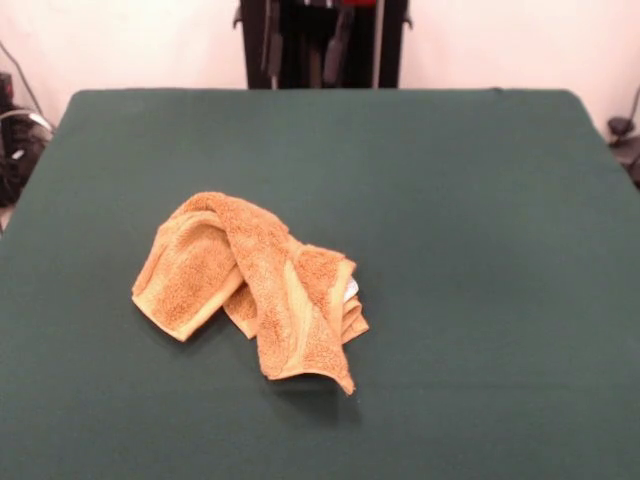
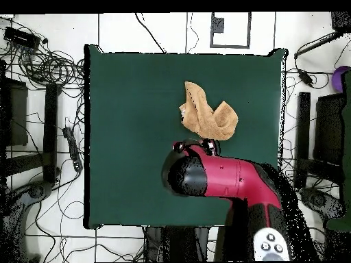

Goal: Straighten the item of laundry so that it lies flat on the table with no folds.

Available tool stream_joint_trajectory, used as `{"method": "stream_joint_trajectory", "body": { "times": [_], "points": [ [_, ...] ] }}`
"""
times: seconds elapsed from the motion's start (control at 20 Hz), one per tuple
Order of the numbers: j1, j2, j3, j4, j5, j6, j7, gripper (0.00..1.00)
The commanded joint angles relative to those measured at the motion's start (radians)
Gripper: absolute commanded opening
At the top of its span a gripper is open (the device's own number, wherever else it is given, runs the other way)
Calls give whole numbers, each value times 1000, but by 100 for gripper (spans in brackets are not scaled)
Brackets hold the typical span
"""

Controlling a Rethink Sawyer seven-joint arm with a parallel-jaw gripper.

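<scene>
Only one towel [image 1: 255,290] is here, orange-tan and crumpled in several folds, on the dark green table [image 1: 480,200] near its middle. One red arm [image 2: 226,177] hangs beside it; whether its gripper is closed, I cannot tell.

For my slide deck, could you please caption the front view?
Crumpled orange-tan terry-cloth towel lying folded over itself on the large dark green table, white tag showing.
</scene>
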Motion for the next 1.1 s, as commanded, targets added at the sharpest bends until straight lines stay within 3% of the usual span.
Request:
{"method": "stream_joint_trajectory", "body": {
  "times": [0.05, 0.5, 0.7, 1.1],
  "points": [
    [78, 214, -1, -75, -12, -21, 179, 100],
    [35, 401, -51, -116, 2, -248, 223, 100],
    [39, 418, -77, -137, 14, -196, 196, 100],
    [68, 94, -121, -83, 20, 65, 79, 100]
  ]
}}
